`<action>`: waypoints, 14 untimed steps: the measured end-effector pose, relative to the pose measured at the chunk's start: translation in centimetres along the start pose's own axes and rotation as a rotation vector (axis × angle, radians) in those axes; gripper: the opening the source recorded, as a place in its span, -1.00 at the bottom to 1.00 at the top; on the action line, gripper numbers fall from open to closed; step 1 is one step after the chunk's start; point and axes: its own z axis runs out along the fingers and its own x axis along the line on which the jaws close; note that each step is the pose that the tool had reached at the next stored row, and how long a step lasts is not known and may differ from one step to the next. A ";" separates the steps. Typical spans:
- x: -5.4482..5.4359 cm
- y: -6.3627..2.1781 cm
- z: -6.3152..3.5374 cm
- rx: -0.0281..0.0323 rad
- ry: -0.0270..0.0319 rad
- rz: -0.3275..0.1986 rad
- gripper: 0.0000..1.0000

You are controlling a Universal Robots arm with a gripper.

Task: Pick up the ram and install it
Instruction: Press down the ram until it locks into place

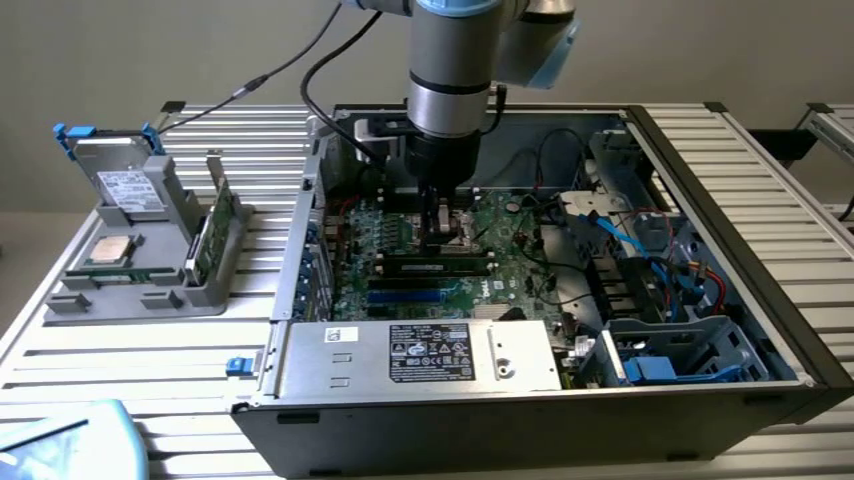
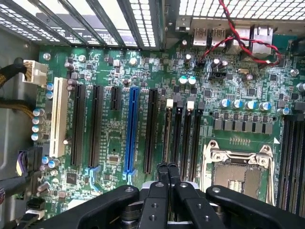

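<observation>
Ram [image 1: 210, 238] stands in grey holder [image 1: 127, 296] on slatted metal table [image 1: 134, 352].

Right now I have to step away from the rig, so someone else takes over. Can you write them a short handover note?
Gripper: shut, holding nothing, low over the motherboard by the narrow black slots beside the empty processor socket.
Ram: a green stick stands on edge in the grey holder outside the case.
Done: a dark labelled stick appears seated in a slot just in front of the gripper; whether it is fully clipped cannot be told.
Left: the holder's ram is not picked up.
</observation>
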 end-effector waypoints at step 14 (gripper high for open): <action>-0.1 0.01 0.72 0.0000 0.0004 0.000 -0.80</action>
